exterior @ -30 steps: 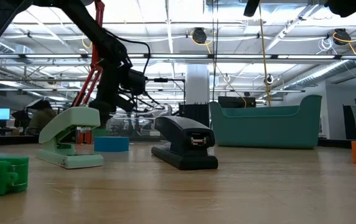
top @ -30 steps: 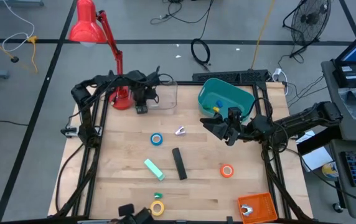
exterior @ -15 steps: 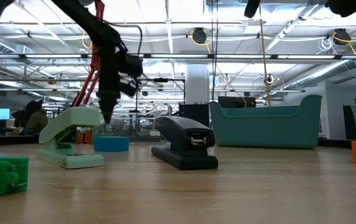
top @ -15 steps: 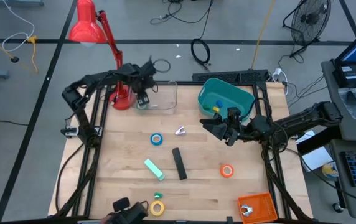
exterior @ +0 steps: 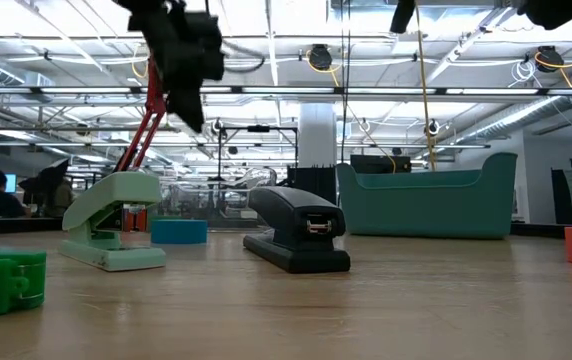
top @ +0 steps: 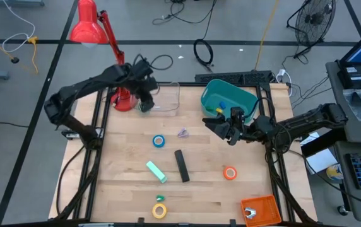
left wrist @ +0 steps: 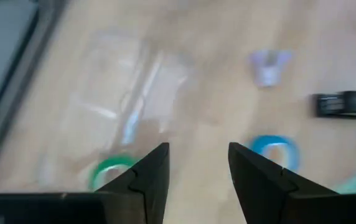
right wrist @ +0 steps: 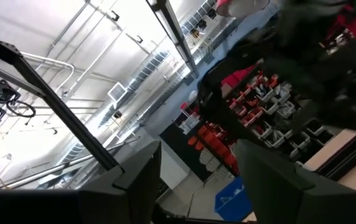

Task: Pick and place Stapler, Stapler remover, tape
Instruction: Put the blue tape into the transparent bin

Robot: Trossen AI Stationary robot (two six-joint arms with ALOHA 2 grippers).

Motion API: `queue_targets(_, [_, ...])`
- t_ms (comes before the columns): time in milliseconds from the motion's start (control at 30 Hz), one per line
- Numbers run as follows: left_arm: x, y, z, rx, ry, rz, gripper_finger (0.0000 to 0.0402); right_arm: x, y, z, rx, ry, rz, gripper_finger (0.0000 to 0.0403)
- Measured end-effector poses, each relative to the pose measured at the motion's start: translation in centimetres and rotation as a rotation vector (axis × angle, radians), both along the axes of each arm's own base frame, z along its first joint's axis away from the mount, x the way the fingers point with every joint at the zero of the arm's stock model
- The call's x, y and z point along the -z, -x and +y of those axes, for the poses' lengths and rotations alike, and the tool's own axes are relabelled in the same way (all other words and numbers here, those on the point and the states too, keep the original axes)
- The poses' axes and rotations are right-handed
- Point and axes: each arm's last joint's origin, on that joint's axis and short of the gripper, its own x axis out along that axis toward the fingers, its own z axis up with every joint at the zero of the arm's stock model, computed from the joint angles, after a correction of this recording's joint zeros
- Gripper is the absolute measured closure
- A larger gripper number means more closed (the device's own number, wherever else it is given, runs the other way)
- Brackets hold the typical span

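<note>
My left gripper (left wrist: 196, 171) hangs open and empty above the clear box (top: 168, 98) at the table's far left, high over the table in the low view (exterior: 188, 100). A green tape roll (left wrist: 112, 171) lies flat inside that box. On the table lie the blue tape (top: 159, 141), the pale stapler remover (top: 182, 133), the black stapler (top: 181, 165), the orange tape (top: 230, 172) and the yellow tape (top: 159, 210). My right gripper (top: 223, 129) waits open beside the teal bin (top: 228, 101), tilted upward with nothing between its fingers.
A mint-green stapler (top: 156, 171) lies left of the black one. A red desk lamp (top: 120, 94) stands just left of the clear box. An orange bin (top: 260, 210) sits at the near right corner. A small green piece (top: 160, 198) lies by the yellow tape.
My left gripper has risen from low at the clear box to well above it, and its arm has swung back toward the table's left. The green tape stays in the box.
</note>
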Motion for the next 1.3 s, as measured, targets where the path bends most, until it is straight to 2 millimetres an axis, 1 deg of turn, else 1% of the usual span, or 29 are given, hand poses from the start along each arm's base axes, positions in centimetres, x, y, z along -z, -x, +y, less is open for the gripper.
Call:
queue_targets(67, [-0.8, -0.7, -2.1, 0.010, 0.011, -0.025, 0.0234, 0.0, 0.0, 0.0, -0.003, -0.010, -0.001, 0.0202])
queue_targets(133, [-1.3, -1.3, -4.0, -0.030, 0.043, -0.038, 0.0234, 0.0, 0.0, -0.2, -0.004, -0.020, -0.002, 0.0202])
queue_targets(200, [-1.4, -2.0, -5.7, -0.076, 0.091, -0.032, 0.0234, 0.0, 0.0, -0.3, -0.005, -0.031, -0.004, 0.0202])
queue_targets(300, [-1.2, -2.8, -8.2, -0.200, 0.141, -0.007, 0.0234, 0.0, 0.0, -0.3, -0.007, -0.045, -0.006, 0.0202])
queue_targets(400, [0.0, -3.3, -10.3, -0.405, 0.227, 0.046, 0.0234, 0.0, -0.1, -0.6, -0.005, -0.063, -0.009, 0.0202])
queue_targets(500, [1.7, -3.4, -11.7, -0.543, 0.254, 0.106, 0.0234, 0.0, -0.1, -0.9, 0.000, -0.082, -0.012, 0.0202])
queue_targets(600, [3.6, -3.3, -12.6, -0.654, 0.276, 0.152, 0.0234, 0.0, -0.1, -1.1, -0.008, -0.097, -0.015, 0.0202])
queue_targets(667, [5.2, -3.0, -13.2, -0.703, 0.273, 0.225, 0.0234, 0.0, -0.2, -1.3, -0.034, -0.115, -0.020, 0.0202])
queue_targets(800, [8.1, -3.0, -13.9, -0.731, 0.267, 0.331, 0.0234, 0.0, -0.2, -1.0, -0.128, -0.097, -0.018, 0.0202])
queue_targets(900, [10.2, -3.7, -14.0, -0.726, 0.262, 0.356, 0.0233, 0.0, -0.2, -0.8, -0.180, -0.069, -0.007, 0.0202])
queue_targets(1133, [13.0, -5.7, -13.9, -0.720, 0.284, 0.359, 0.0233, 0.1, -0.2, -0.7, -0.232, -0.068, -0.002, 0.0202])
queue_targets(1300, [14.3, -6.3, -13.8, -0.709, 0.270, 0.393, 0.0233, 0.0, -0.2, -0.5, -0.262, -0.061, -0.009, 0.0202])
